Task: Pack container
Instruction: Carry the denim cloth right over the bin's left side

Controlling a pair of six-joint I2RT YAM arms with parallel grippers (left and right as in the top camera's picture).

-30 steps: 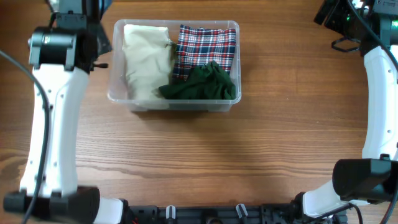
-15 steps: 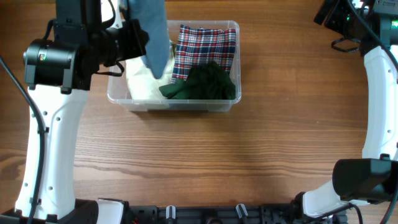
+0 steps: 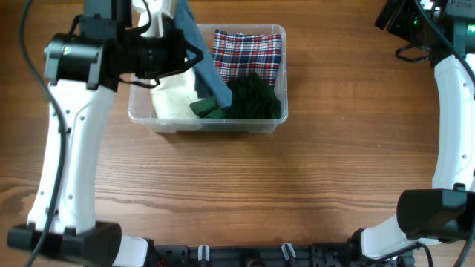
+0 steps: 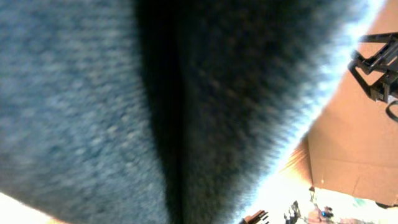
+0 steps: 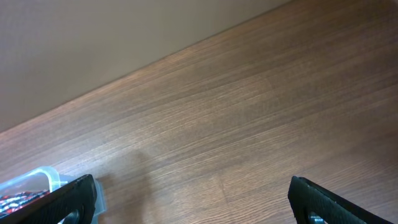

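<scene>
The clear plastic container (image 3: 223,126) stands at the back left of the table. It holds a cream cloth (image 3: 172,104) on the left, a plaid cloth (image 3: 249,52) at the back right and a dark green cloth (image 3: 252,100) at the front right. My left gripper (image 3: 177,21) is above the container's back, its fingers pointing right. A blue-grey cloth (image 3: 204,67) hangs from it down onto the middle of the contents and fills the left wrist view (image 4: 155,112). My right gripper (image 5: 196,202) is wide open and empty over bare wood.
The right arm (image 3: 453,96) runs along the table's right side, its wrist at the back right corner. A corner of the container (image 5: 43,177) shows at the lower left of the right wrist view. Bare wooden tabletop (image 3: 245,193) lies in front of the container.
My left arm has swung in over the container carrying the blue-grey cloth. The cloth has moved right and down onto the middle of the contents. The right arm has not moved.
</scene>
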